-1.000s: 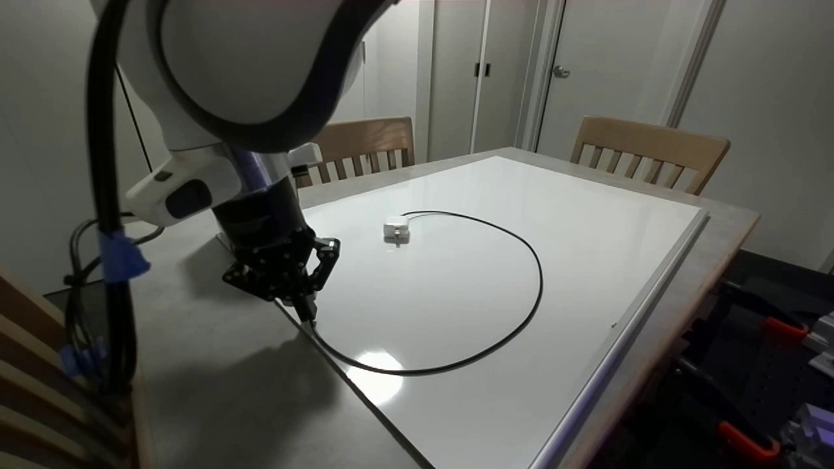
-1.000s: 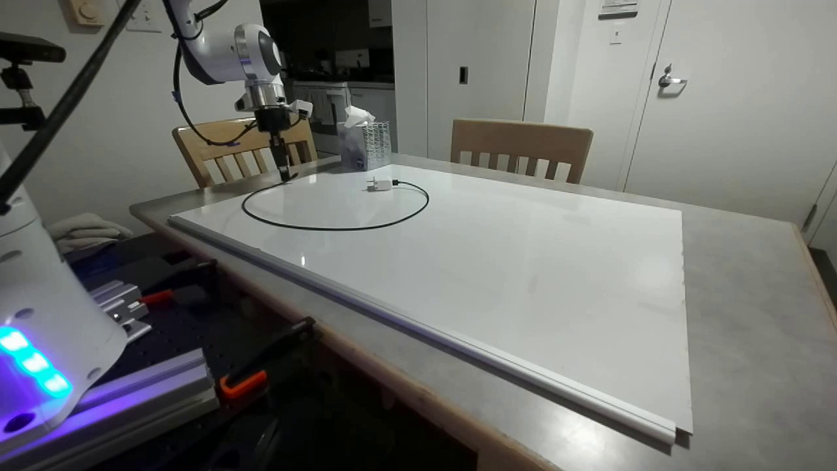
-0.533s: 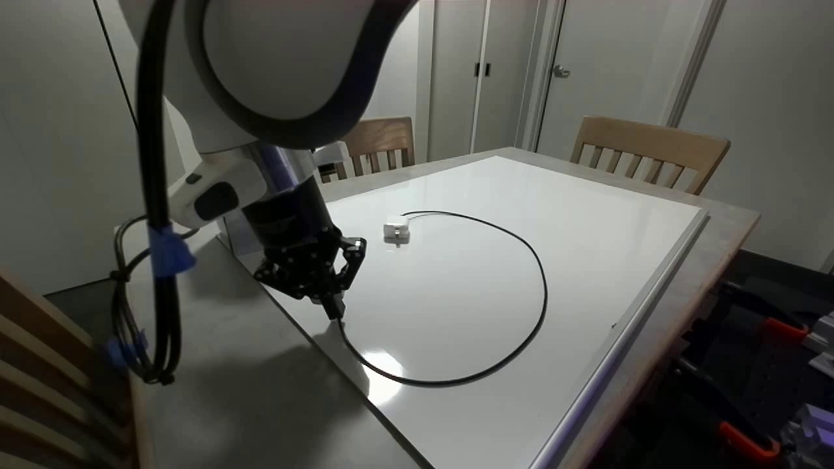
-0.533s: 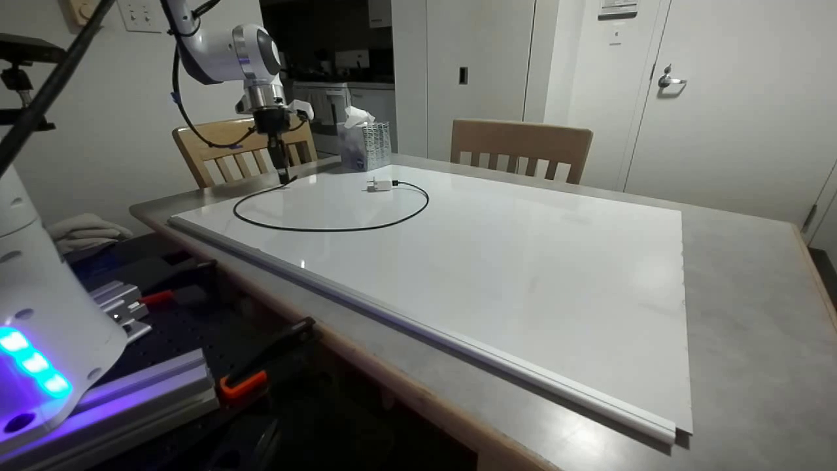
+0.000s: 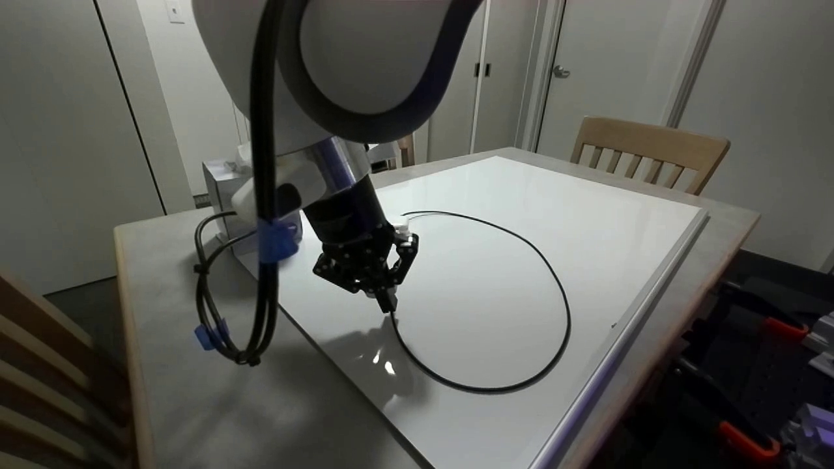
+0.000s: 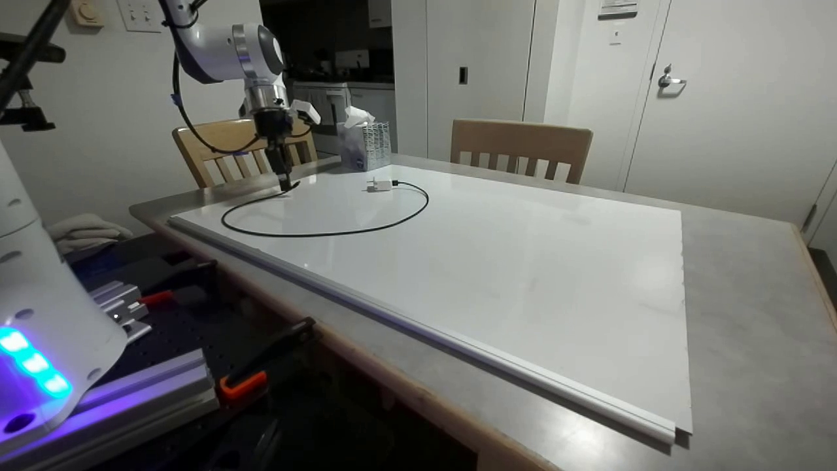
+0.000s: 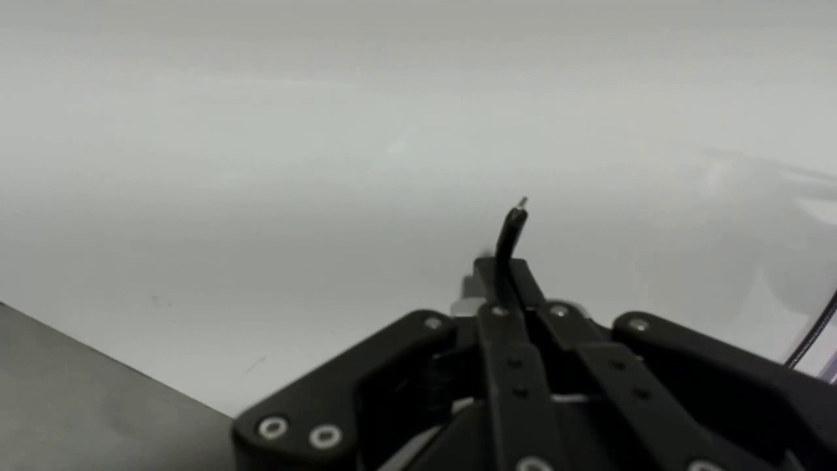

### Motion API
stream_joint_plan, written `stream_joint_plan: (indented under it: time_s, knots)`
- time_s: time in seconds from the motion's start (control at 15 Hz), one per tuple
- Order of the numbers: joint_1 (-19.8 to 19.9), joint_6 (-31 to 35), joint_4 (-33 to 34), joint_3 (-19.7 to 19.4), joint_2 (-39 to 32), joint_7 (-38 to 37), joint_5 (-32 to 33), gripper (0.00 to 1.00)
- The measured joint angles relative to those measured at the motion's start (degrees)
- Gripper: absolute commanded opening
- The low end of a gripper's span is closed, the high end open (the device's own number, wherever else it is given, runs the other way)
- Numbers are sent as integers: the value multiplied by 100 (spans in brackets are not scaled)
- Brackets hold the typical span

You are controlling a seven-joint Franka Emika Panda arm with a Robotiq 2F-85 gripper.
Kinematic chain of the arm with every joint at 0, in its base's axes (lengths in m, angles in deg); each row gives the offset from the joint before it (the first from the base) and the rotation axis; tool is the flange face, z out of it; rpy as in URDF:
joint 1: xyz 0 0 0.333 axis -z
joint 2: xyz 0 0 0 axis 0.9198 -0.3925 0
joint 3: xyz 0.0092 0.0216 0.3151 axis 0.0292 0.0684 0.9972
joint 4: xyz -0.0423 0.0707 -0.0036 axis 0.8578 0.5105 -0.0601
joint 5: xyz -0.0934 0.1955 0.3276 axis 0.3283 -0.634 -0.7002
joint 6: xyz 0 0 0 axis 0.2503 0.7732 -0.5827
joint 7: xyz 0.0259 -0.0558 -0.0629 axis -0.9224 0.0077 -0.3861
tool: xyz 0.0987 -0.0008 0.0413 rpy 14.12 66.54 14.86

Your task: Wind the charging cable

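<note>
As one end of the black cord (image 5: 485, 391) is being pinched, the two fingers of the gripper (image 5: 386, 301) are being pressed tight together on it, and in the wrist view a dark stub (image 7: 511, 230) with a bright little tip is being shown poking out past them. Low over the white board (image 6: 490, 261) the gripper is being held; whether the board is being touched by the fingertips cannot be told. And from that grip a single wide loop is being made by the cord across the board, a gap being left between its two ends. Over at the far end, a white charger (image 6: 382, 186) is being met by the cord's dark plug (image 6: 395, 183), its prongs being pointed away from the cord, its weight being carried by the board. Underneath, the board is being borne by a grey table (image 6: 752, 294), and near the board's edge a tissue box (image 6: 366, 147) is being seen in both exterior views.
</note>
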Motion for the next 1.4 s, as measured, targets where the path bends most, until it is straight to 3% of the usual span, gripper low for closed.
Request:
stream_joint_plan:
  time_s: [0.6, 1.4]
  knots:
    - [74, -73, -6, -64, 43, -87, 136, 1]
    - [436, -303, -502, -373, 605, -918, 585, 3]
